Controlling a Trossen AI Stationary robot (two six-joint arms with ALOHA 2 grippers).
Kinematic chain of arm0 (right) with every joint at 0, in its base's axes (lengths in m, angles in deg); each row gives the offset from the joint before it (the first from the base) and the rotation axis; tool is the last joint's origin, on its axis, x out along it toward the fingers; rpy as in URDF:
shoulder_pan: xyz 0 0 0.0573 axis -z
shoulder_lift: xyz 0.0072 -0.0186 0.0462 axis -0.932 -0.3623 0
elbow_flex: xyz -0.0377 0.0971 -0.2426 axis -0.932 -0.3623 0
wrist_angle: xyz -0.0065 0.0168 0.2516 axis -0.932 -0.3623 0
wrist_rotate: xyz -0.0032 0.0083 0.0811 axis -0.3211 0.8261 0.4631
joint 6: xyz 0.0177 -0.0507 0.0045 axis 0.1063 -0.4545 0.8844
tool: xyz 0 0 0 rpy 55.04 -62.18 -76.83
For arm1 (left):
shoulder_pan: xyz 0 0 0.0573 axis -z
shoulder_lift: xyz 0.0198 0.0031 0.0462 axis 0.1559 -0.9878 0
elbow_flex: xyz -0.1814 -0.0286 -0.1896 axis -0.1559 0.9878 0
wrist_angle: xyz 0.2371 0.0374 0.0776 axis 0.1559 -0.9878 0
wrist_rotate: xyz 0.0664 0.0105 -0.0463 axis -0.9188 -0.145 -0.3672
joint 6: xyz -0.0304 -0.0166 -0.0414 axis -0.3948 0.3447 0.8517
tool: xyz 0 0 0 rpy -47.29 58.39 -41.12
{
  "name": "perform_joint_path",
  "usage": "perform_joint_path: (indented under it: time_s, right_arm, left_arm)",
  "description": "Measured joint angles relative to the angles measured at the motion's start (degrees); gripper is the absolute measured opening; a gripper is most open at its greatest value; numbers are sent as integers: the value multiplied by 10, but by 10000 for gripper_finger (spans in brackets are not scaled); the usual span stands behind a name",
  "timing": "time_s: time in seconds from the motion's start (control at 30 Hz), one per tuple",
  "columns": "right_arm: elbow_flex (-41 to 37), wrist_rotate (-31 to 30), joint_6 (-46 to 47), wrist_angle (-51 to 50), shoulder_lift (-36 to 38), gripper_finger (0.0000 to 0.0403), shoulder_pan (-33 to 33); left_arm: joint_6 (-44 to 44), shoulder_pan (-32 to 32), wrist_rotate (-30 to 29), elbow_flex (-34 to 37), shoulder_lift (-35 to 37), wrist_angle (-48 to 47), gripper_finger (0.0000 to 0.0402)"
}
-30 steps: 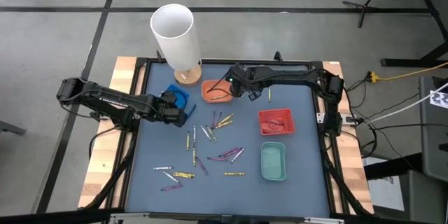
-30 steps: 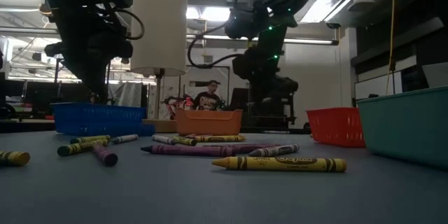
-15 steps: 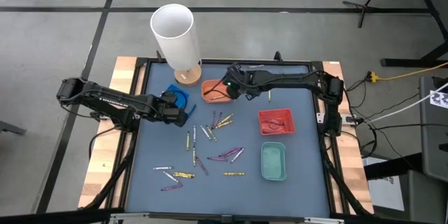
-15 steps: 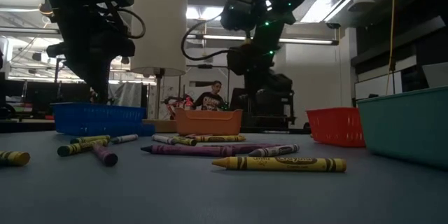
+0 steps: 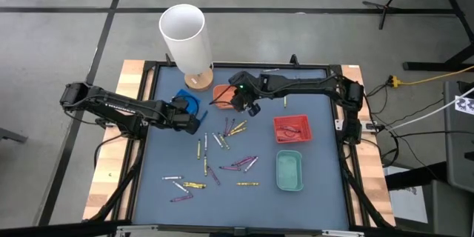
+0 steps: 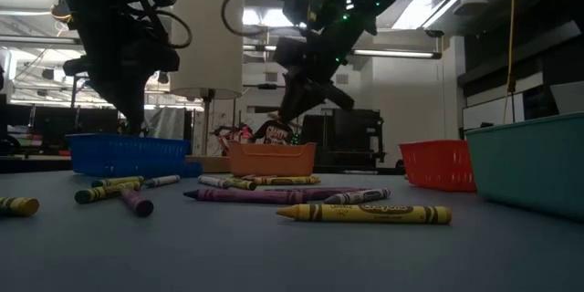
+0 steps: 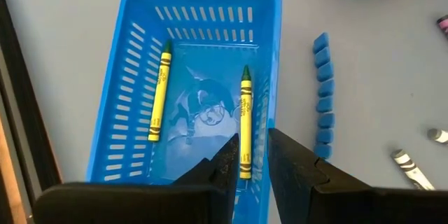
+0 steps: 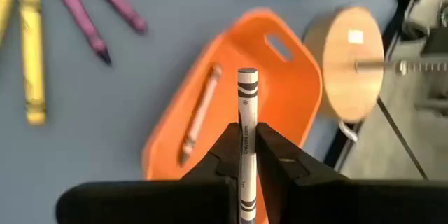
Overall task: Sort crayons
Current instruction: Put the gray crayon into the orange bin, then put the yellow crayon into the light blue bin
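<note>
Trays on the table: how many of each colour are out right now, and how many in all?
Blue slotted plastic tray: 1
Orange plastic tray: 1
Red plastic tray: 1
Green plastic tray: 1
Total: 4 trays

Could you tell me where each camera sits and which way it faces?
High: overhead, straight down; both arms, orange tray.
Low: table height, level across the crayons; arms descend.
Left wrist: down past left claw into blue tray.
Right wrist: past right claw gripping grey crayon.
Shared: orange tray, in every view.
</note>
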Motion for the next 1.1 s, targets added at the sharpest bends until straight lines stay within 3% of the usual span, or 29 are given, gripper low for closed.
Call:
perform_joint_path:
  time_s: [0.27, 0.5, 0.73, 0.97, 1.1]
  right_arm:
    - [0, 7, 0, 8, 0, 34, 1]
    - [0, 8, 0, 7, 0, 73, 0]
    - [0, 8, 0, 8, 0, 117, 1]
    - [0, -59, 56, 2, 1, 122, 0]
    - [0, -59, 90, -37, 21, 122, 0]
  left_arm:
    - [0, 1, 9, 0, 0, 29, 60]
    - [-30, 19, 80, 0, 0, 52, 60]
    - [-58, 67, 127, 0, 0, 126, 60]
    - [-89, 135, 163, 0, -1, 230, 60]
    - [-90, 179, 171, 0, -10, 284, 60]
